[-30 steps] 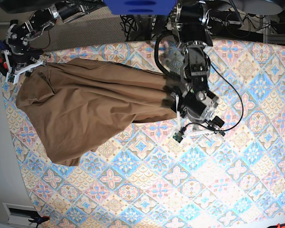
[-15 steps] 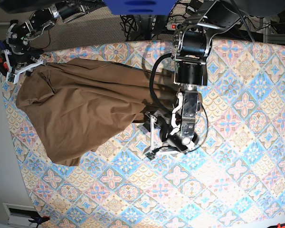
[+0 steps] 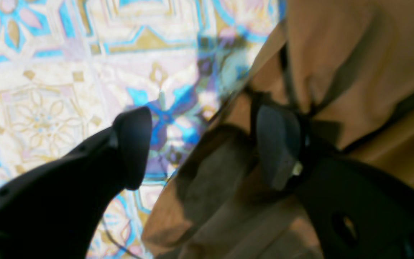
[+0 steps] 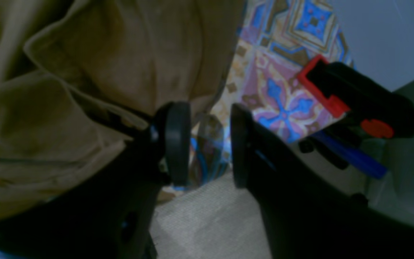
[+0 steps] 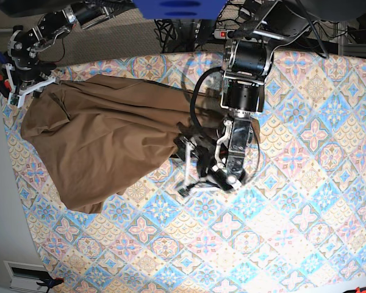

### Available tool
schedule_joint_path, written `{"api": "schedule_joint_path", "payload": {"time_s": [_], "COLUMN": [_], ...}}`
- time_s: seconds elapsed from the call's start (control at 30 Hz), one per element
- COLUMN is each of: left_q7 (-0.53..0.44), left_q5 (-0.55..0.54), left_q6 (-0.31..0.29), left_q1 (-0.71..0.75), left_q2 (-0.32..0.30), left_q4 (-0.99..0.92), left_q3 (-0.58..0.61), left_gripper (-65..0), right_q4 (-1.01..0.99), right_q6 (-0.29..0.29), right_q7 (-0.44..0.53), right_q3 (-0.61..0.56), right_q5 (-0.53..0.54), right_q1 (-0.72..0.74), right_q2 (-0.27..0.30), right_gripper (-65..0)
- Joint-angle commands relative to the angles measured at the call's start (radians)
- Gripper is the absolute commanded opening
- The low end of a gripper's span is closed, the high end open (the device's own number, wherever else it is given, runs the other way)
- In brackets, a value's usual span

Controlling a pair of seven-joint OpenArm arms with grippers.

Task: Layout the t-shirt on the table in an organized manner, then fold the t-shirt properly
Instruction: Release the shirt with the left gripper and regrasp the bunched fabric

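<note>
Looking left to right, I see my right gripper [image 5: 29, 90] half-closed at the far-left corner of the t-shirt [image 5: 110, 137], gripping nothing I can see, while my left gripper [image 5: 186, 166], spread wide, has swung down to its near edge on the table [image 5: 293, 232], ready to grab.

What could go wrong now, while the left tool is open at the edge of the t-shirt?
1. The left tool is open across the t-shirt hem, one finger on cloth, the other over bare table. Closing may catch only one thin layer, or miss.
2. The cloth there is bunched in folds, so pulling may drag several layers and add wrinkles.
3. The right tool sits at the table corner, with no cloth visible between its pads; that corner may slide when the left side is pulled.
</note>
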Motion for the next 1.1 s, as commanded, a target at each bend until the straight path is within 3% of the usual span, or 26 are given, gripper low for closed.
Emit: {"api": "schedule_joint_path", "payload": {"time_s": [0.0, 0.23, 0.3, 0.47, 0.67, 0.83, 1.07], "left_q7": [-0.017, -0.066, -0.091, -0.18, -0.181, -0.181, -0.13], "left_q5": [-0.013, -0.007, -0.007, -0.007, -0.01, -0.016, -0.009], "left_q6": [0.001, 0.001, 0.001, 0.001, 0.001, 0.001, 0.001], "left_q1": [-0.014, 0.023, 0.018, 0.017, 0.008, 0.004, 0.012], "left_q2": [0.001, -0.001, -0.001, -0.033, -0.033, -0.033, -0.055], "left_q4": [0.015, -0.019, -0.08, -0.176, -0.186, -0.165, 0.03], "left_q3": [0.036, 0.067, 0.064, 0.06, 0.057, -0.068, -0.315], "left_gripper": [-20.7, -20.9, -24.0, -42.2, -65.0, -65.0, -65.0], "right_q4": [0.021, 0.021, 0.022, 0.022, 0.022, 0.022, 0.056], "right_q6": [-0.001, -0.001, -0.001, -0.001, -0.001, -0.001, -0.001], "right_q7": [0.017, 0.015, 0.015, 0.017, 0.017, 0.017, 0.02], "right_q3": [0.001, 0.001, 0.001, 0.001, 0.001, 0.001, 0.001], "right_q5": [0.013, 0.013, 0.013, 0.013, 0.013, 0.013, 0.018], "right_q1": [0.005, 0.005, 0.003, 0.002, -0.014, -0.018, -0.018], "right_q2": [0.012, 0.012, 0.012, 0.012, 0.012, 0.012, 0.012], "right_gripper": [-47.1, -47.1, -47.1, -47.1, -47.1, -47.1, -47.2]}}
